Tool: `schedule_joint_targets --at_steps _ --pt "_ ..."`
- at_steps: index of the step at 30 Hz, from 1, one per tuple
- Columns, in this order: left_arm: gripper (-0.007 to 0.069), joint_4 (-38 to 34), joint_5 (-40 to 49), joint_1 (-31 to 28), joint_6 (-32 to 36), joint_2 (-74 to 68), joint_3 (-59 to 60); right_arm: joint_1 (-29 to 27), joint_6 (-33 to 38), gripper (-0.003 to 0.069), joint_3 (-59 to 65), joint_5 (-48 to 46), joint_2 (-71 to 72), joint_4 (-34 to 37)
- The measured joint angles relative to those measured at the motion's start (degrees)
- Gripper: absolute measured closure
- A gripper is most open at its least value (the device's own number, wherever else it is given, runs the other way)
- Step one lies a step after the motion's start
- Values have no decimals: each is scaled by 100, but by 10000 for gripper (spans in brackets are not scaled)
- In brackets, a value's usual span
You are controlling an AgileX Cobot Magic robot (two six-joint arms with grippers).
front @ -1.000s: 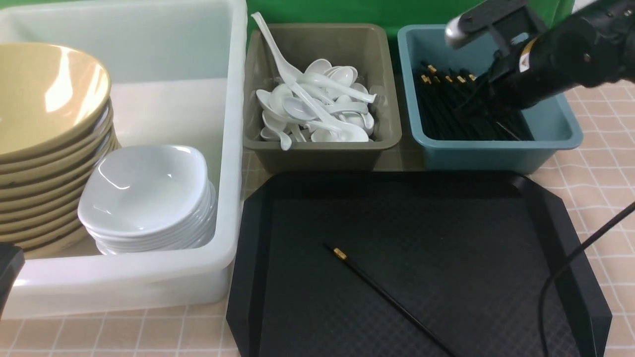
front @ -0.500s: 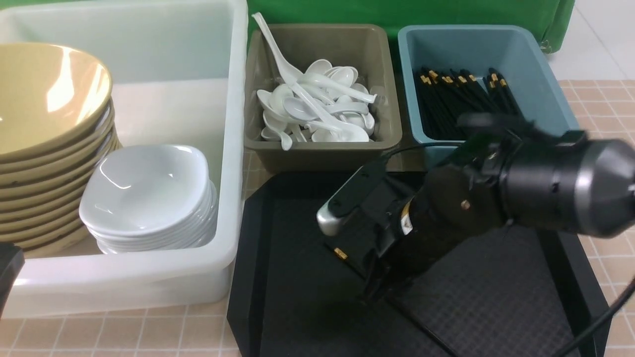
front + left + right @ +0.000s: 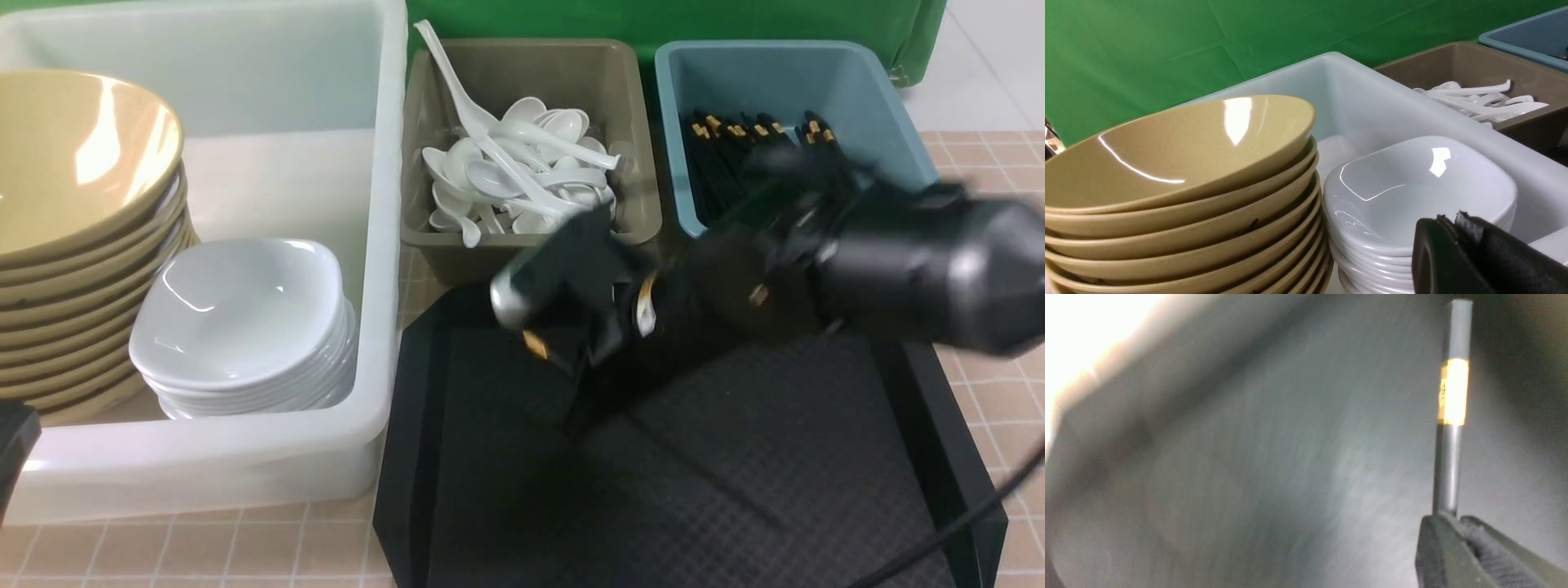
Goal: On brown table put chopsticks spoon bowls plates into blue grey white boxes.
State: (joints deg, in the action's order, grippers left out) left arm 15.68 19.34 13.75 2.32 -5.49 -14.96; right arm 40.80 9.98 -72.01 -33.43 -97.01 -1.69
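Observation:
My right gripper [image 3: 575, 363] hangs blurred above the black tray [image 3: 457, 506], shut on a single black chopstick [image 3: 535, 345] close to its gold-banded thick end. In the right wrist view that chopstick [image 3: 1447, 465] sticks out straight past the closed right gripper [image 3: 1455, 520]. Several more chopsticks [image 3: 727, 155] lie in the blue box [image 3: 898, 106]. White spoons [image 3: 522, 171] fill the grey box [image 3: 522, 253]. Stacked yellow bowls [image 3: 73, 163] and white plates [image 3: 237, 318] sit in the white box [image 3: 390, 245]. My left gripper [image 3: 1449, 218] is shut and empty beside the plates [image 3: 1421, 183].
The brown table [image 3: 980, 163] shows at the right and along the front edge. The three boxes stand side by side behind and left of the tray. A green backdrop [image 3: 653, 16] closes the far side. A black cable [image 3: 980, 514] crosses the tray's right corner.
My right arm swung from the blue box down to the tray, closed on the lone chopstick there and raised its gold end up and leftward. The left arm stayed still.

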Motion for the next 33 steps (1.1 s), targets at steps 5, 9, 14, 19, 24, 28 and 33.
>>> schedule_joint_targets --at_steps 5,9,14,19,24,28,33 --pt "619 290 -21 0 0 0 0 -442 -11 608 -324 1405 962 -1026" --pt "619 601 -27 0 0 0 0 -1236 -278 608 -348 3092 1008 -1313" --pt "619 624 -21 0 0 0 0 -2423 -1415 423 -330 4068 686 -1400" --pt "619 624 -21 0 0 0 0 -2793 -1878 268 -324 3611 827 -1406" --pt "619 624 -21 0 0 0 0 -2812 -1742 266 -324 2450 1556 -1406" --pt "619 624 -21 0 0 0 0 -2812 -1290 356 -324 1612 2070 -1406" --pt "619 624 -21 0 0 0 0 -2740 -998 519 -99 328 2817 -1109"
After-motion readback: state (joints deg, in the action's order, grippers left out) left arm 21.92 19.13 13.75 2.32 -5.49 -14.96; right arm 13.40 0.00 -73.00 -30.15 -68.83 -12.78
